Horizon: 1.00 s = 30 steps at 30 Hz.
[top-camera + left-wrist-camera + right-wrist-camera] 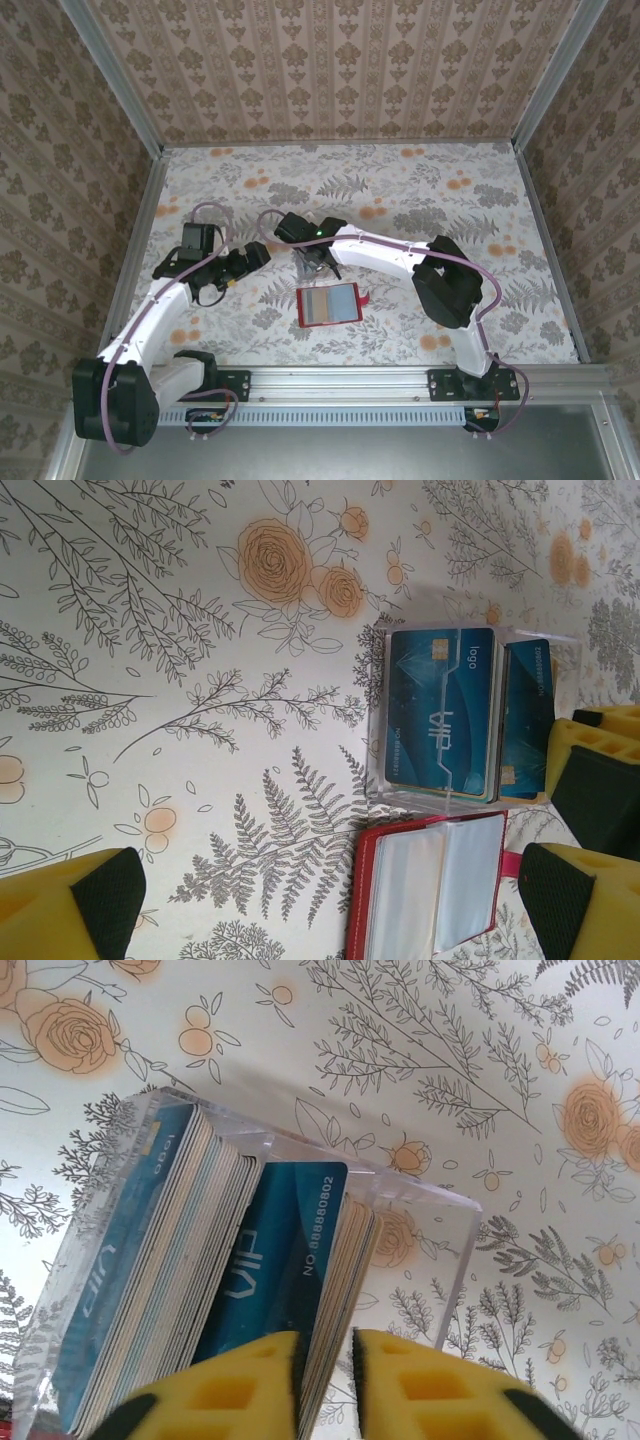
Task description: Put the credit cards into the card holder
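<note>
Floral tabletop point(420, 190), right jaws closing above blue credit card point(285, 1260), left jaws wide apart.

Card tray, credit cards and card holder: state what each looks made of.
Card tray: clear hard plastic, probably acrylic; the floral table shows through its glossy walls.
Credit cards: thin stiff plastic, printed, with a slight sheen; pale layered edges show in the stack.
Card holder: red cover, perhaps faux leather or vinyl, though too little shows to tell; its pockets look like soft clear film.
</note>
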Tool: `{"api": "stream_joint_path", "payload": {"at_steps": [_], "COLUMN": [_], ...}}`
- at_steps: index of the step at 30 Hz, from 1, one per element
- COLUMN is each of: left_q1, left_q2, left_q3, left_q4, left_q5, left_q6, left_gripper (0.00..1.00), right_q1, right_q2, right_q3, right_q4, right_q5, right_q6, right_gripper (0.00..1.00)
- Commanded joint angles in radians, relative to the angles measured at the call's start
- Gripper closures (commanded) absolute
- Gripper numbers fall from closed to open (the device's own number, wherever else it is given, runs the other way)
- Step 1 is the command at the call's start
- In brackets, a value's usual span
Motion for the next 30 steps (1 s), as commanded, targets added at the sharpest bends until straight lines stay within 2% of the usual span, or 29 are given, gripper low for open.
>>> {"api": "stream_joint_path", "payload": {"at_steps": [1, 6, 11, 15, 19, 25, 29, 30], "left_q1": [0.008, 0.008, 0.008, 0.009, 0.010, 0.011, 0.010, 0.010], "left_q2": [0.005, 0.006, -0.001, -0.010, -0.010, 0.011, 0.017, 0.016], "left_q3": [-0.013, -0.015, -0.019, -0.018, -0.013, -0.010, -0.014, -0.017], "left_q4": [0.013, 0.019, 0.017, 0.004, 0.010, 0.032, 0.039, 0.044], "left_q5": [0.017, 0.028, 0.045, 0.040, 0.069, 0.097, 0.097, 0.102], "left_q6": [-0.013, -0.012, -0.018, -0.019, -0.020, -0.033, -0.041, -0.041], "left_gripper": [0.00, 0.00, 0.00, 0.00, 0.00, 0.00, 0.00, 0.00], "right_q1": [-0.014, -0.026, -0.053, -0.128, -0.198, -0.225, -0.219, -0.214], "right_q2": [0.001, -0.031, -0.088, -0.171, -0.253, -0.259, -0.247, -0.240], "right_q3": [0.003, -0.019, -0.061, -0.146, -0.262, -0.275, -0.262, -0.259], "right_q4": [-0.041, -0.024, 0.001, 0.095, 0.275, 0.288, 0.258, 0.247], "right_q5": [-0.029, -0.093, -0.173, -0.393, -0.632, -0.700, -0.689, -0.657], "right_q6": [0.006, 0.019, 0.062, 0.149, 0.233, 0.265, 0.272, 0.272], "right_gripper": [0.86, 0.95, 0.98, 1.00, 1.00, 1.00, 0.84, 0.73]}}
